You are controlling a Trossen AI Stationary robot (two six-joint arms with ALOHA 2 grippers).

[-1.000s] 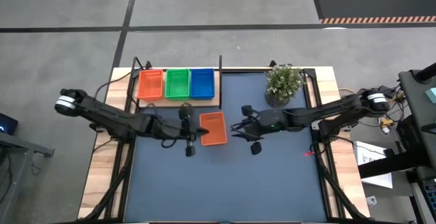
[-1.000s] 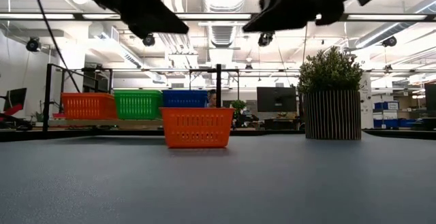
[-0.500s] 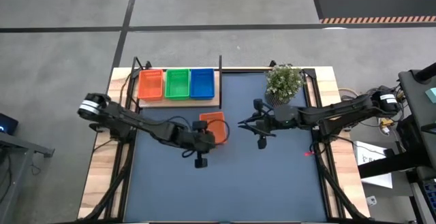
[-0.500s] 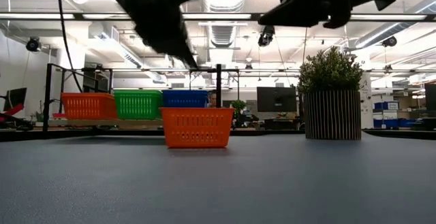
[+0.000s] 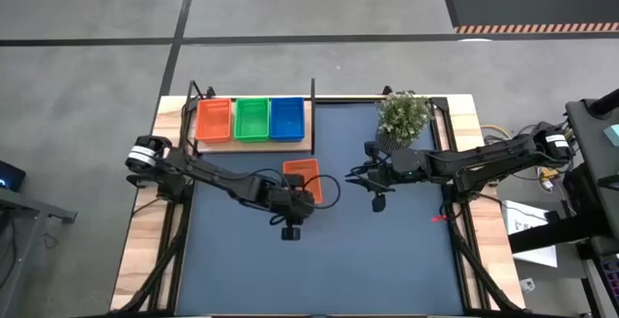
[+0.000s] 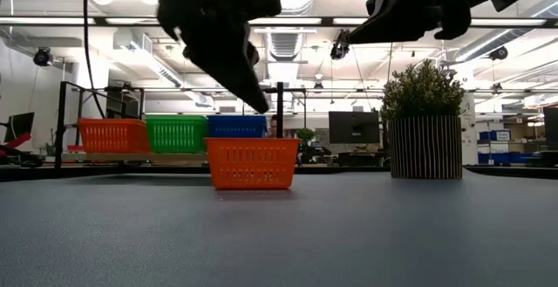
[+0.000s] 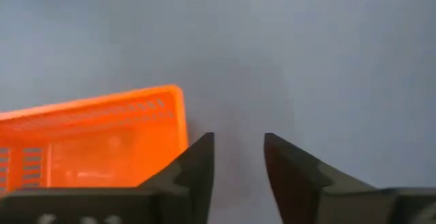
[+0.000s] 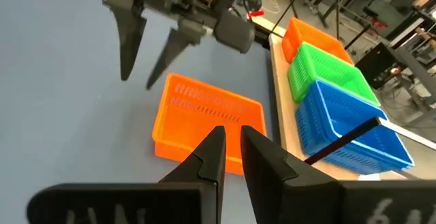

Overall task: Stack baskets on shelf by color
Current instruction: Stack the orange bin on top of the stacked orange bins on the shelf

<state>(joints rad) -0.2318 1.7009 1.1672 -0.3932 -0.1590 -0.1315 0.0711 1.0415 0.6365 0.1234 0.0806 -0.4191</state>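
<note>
On the dark tabletop [image 5: 387, 260] a loose orange basket [image 5: 302, 177] sat just beside the left gripper [image 7: 236, 157], its jaws open and empty; one jaw was best lowered inside the near wall. The right gripper [image 8: 230, 149], jaws narrowly parted, was held apart. The shelf [image 5: 253, 144] lay beyond.

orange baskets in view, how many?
2. One orange basket sits at the shelf's end farthest from its black post; the other lies on the mat. More may be nested under the shelf one.

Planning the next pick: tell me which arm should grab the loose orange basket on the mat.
Left, probably. The left gripper hangs open right beside the orange basket, above the mat. The right gripper sits farther off near the plant, fingers nearly closed.
</note>
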